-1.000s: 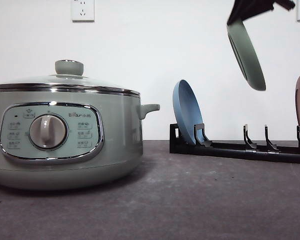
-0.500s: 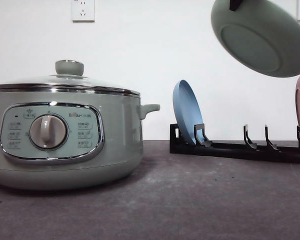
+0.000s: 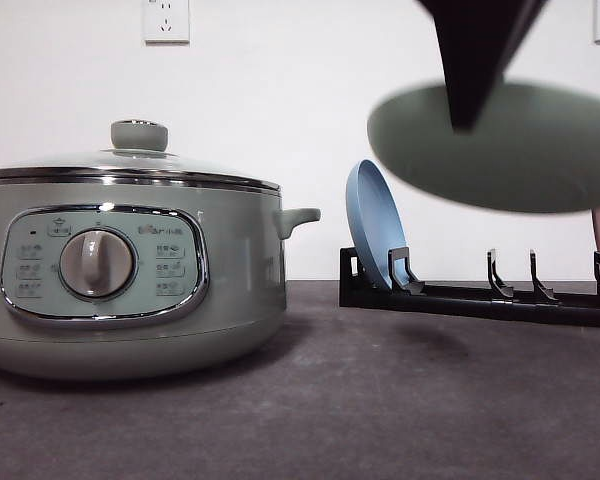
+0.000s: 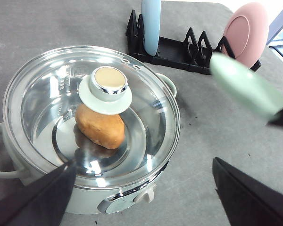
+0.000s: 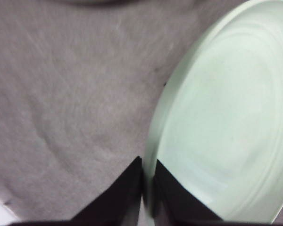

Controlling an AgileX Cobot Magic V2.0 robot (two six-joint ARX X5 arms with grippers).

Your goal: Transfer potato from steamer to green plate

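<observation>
Overhead, potato point(image 4: 100, 129) under steamer point(image 4: 92, 127) lid | right gripper point(image 5: 148, 195) clamps green plate point(image 5: 226, 117) rim | left gripper point(image 4: 141, 197) spread.

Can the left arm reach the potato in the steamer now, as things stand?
Probably not yet. The potato lies inside the steamer, under the closed glass lid. The left gripper hangs open above it, but the lid must come off first.

The steamer point(image 4: 92, 127) has a clear, glossy glass lid point(image 4: 52, 94) with a shiny metal rim, and its polished steel bowl mirrors the matt, slightly rough-skinned potato point(image 4: 100, 128). The green plate point(image 5: 226, 117) looks smooth and matt. The desk point(image 3: 380, 400) wears dull grey, cloth-like felt. The rack point(image 3: 480, 298) is black plastic.
</observation>
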